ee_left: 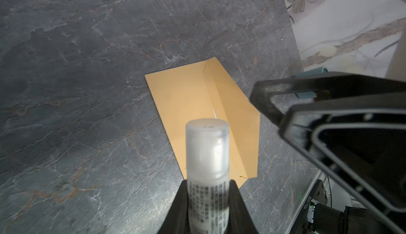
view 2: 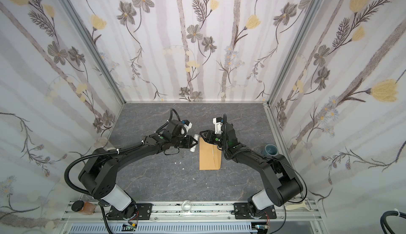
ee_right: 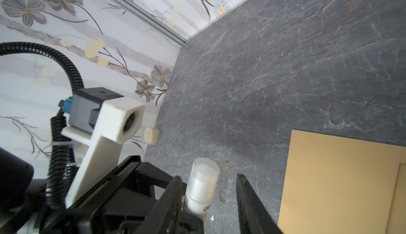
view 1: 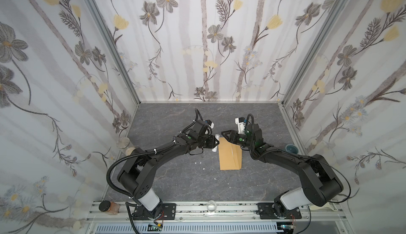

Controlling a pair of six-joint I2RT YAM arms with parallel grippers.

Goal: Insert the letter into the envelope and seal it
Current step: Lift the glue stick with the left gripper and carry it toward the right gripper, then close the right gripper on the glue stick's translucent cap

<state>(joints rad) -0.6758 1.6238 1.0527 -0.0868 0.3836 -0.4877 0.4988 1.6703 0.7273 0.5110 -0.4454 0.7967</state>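
Note:
The tan envelope lies flat on the grey table, mid-right, with its flap open along one long edge. Of the letter I see only a thin white sliver at the flap's edge. My left gripper is shut on a white glue stick, held just left of the envelope's far corner. My right gripper is open; the stick's capped end sits just beyond its fingertips.
A blue-grey cup stands at the right wall and a glass jar at the left wall. A black-lidded jar and a clear glass sit on the front rail. Small white scraps dot the table.

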